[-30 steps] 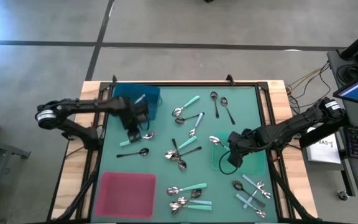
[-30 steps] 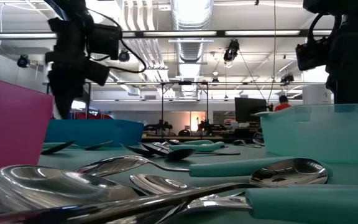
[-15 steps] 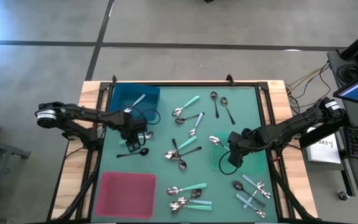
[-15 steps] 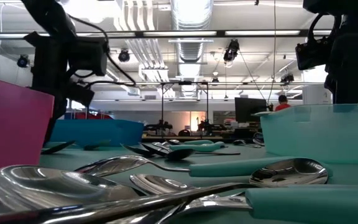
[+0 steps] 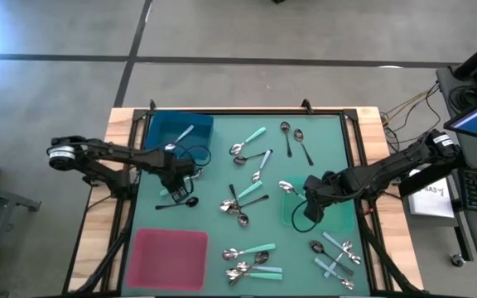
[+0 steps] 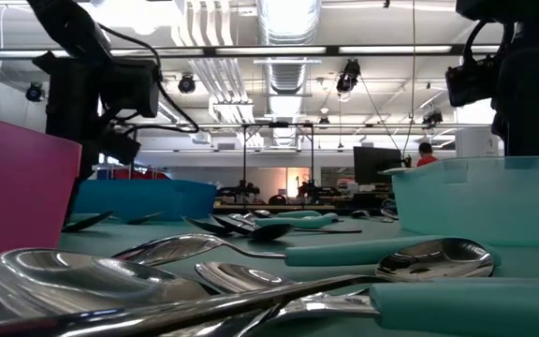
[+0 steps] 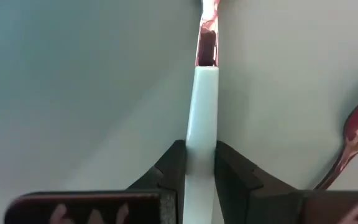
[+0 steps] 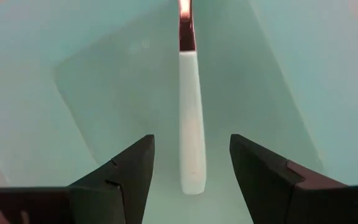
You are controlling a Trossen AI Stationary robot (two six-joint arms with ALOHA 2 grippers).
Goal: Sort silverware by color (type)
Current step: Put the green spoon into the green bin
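My left gripper (image 5: 175, 185) is down on the green mat near the blue tray (image 5: 180, 131), shut on a mint-handled spoon (image 7: 202, 118). A black-handled spoon (image 5: 177, 203) lies just beside it. My right gripper (image 5: 308, 208) hangs open over the green tray (image 5: 338, 219). In the right wrist view a mint-handled spoon (image 8: 190, 99) lies on the tray floor, in line with the gap between the open fingers (image 8: 128, 168) and apart from them. Other mint, black and silver spoons (image 5: 251, 194) are scattered over the mat. My left gripper pinches the mint handle (image 7: 201, 146) of the spoon between its two fingers (image 7: 174, 169), which come from above and stand on either side of the handle. The handle runs out ahead between them. Whether the spoon is off the mat, I cannot tell.
A pink tray (image 5: 171, 258) sits at the near left of the mat. The blue tray holds one silver spoon (image 5: 185, 132). Spoon clusters lie mid-mat (image 5: 238, 207), near the near edge (image 5: 251, 263) and at the near right (image 5: 335, 257). A monitor and keyboard stand beyond the table's right edge.
My left gripper has moved from beside the blue tray toward the table's near edge and come down over the mint-handled spoon on the mat. Most of that move fell in the first half second. The right arm has kept still.
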